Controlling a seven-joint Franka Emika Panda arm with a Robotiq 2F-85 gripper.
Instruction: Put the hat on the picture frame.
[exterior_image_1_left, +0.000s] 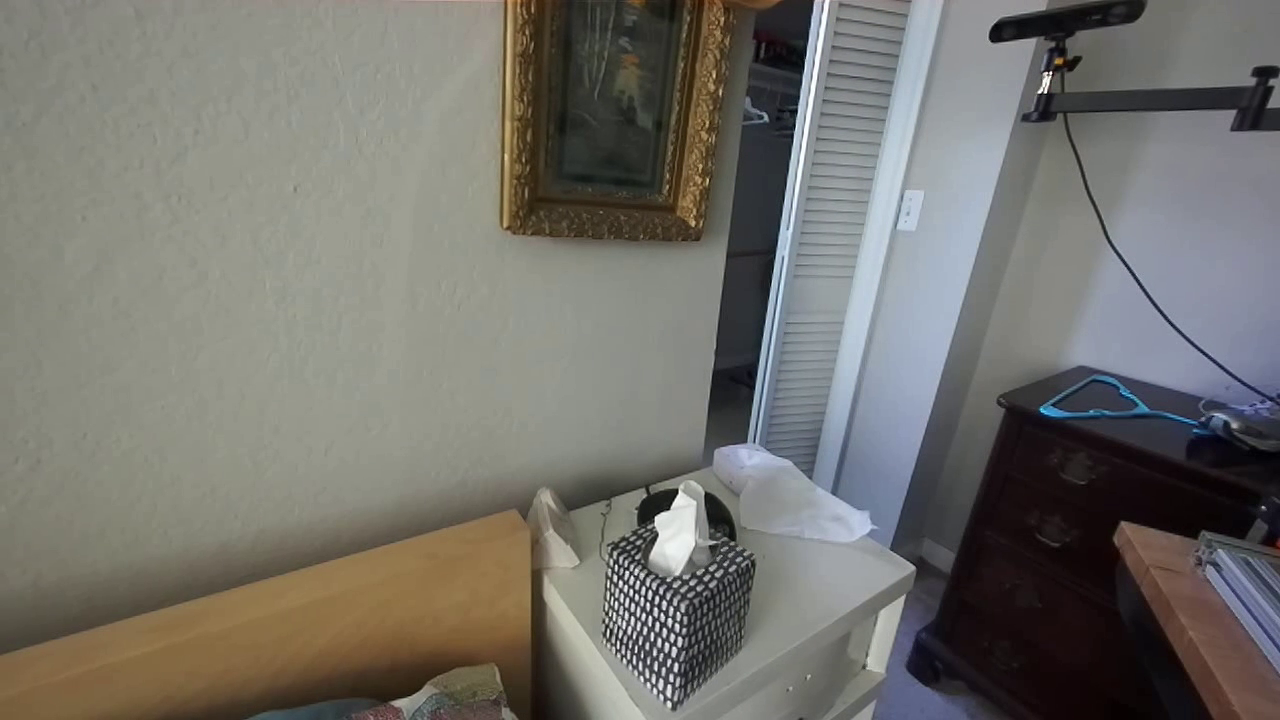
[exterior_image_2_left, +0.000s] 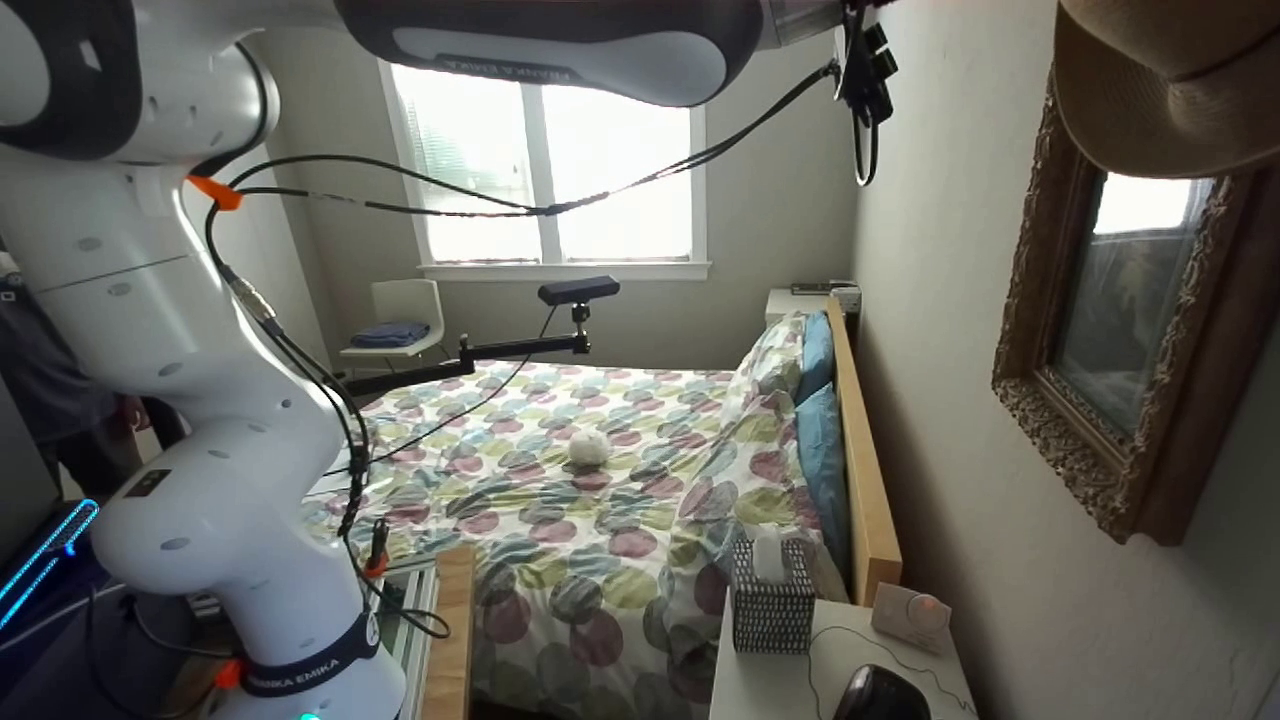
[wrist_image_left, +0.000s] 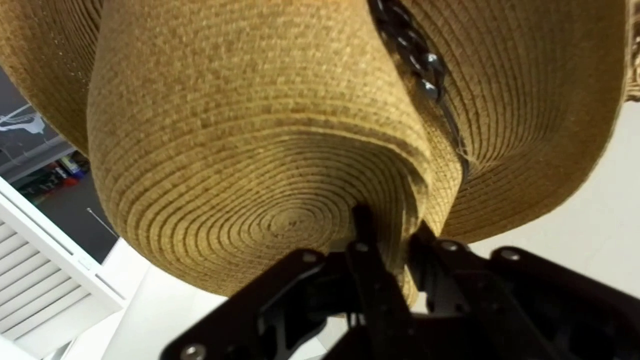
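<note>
"What's nearest in the wrist view?"

"The gripper (wrist_image_left: 392, 232). Its two fingers (wrist_image_left: 372, 275) stand on either side of a fold of straw, pinching it."

"A fold of the hat (wrist_image_left: 270, 140), then?"

"Yes, in the crown. That rounded crown fills much of the wrist view, with a dark braided band (wrist_image_left: 415, 47) at the foot of it and the brim spreading out behind."

"And where is that against the picture frame (exterior_image_2_left: 1070, 440)?"

"In an exterior view the hat is up at the frame's top end, in front of it, the brim covering the upper part. I can't tell whether the two are touching. The frame itself hangs on the pale wall (exterior_image_2_left: 930, 250), its ornate gold border around a dark painting (exterior_image_1_left: 615, 110)."

"What's lower down?"

"A white tabletop (exterior_image_1_left: 810, 580). The black-and-white tissue box (exterior_image_1_left: 680, 610) stands upright on it, a tissue (exterior_image_1_left: 682, 530) sticking out of the opening. Near the box sits a rounded black object (exterior_image_2_left: 880, 695). A crumpled white sheet (exterior_image_1_left: 800, 500) lies at the back corner."

"And beyond that?"

"The wooden headboard (exterior_image_2_left: 860, 450) just beside the tabletop, then the bed (exterior_image_2_left: 560, 530) under a spotted cover, with a fluffy white ball (exterior_image_2_left: 589, 449) lying on it."

"Farthest off?"

"A white chair (exterior_image_2_left: 405, 303) bearing folded blue cloth (exterior_image_2_left: 392, 334), and a bright window (exterior_image_2_left: 545, 150) past the bed."
</note>
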